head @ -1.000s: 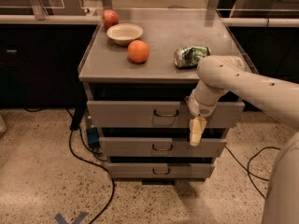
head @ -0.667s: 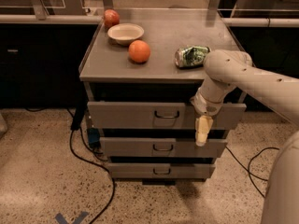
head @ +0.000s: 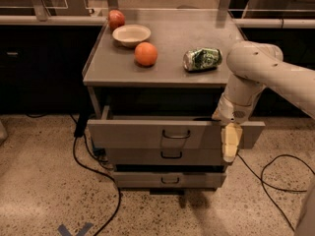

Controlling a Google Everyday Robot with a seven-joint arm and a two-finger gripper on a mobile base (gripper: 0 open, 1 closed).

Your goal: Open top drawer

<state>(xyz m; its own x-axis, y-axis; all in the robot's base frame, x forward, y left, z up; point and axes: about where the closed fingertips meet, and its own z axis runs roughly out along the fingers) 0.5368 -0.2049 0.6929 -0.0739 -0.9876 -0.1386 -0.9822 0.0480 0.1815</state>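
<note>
The inside of the top drawer (head: 142, 133) is a dark gap beneath the tabletop's (head: 187, 36) near edge, and nothing in it can be made out. The drawer stands out from the cabinet, its flat grey front well forward of the two drawers below and wider than both. Its right part is partly covered by the gripper (head: 230, 154), which hangs pointing downward in front of it, below the tabletop's near right corner and right of the small dark handle (head: 175, 134), apart from it. The gripper is spread fully open, though it reads as one pale yellowish shape. The white arm (head: 256, 68) comes in from the right, where it is cut off, and hides the tabletop's near right corner.

There are three drawers, each with one wire handle: the top one, a middle drawer (head: 147, 156) and a bottom drawer (head: 147, 180).

Four things lie on the tabletop. One reddish fruit (head: 116, 19) sits at the far left corner, one pale bowl (head: 131, 34) just beside it, and one orange (head: 146, 53) nearer the near edge. One crushed green can (head: 202, 59) lies on its side toward the right edge, close to the arm.

On the speckled floor (head: 39, 181), one black cable (head: 109, 181) runs left of the cabinet and another (head: 284, 157) loops at the right. A blue tape mark (head: 74, 228) is cut off at the bottom.
</note>
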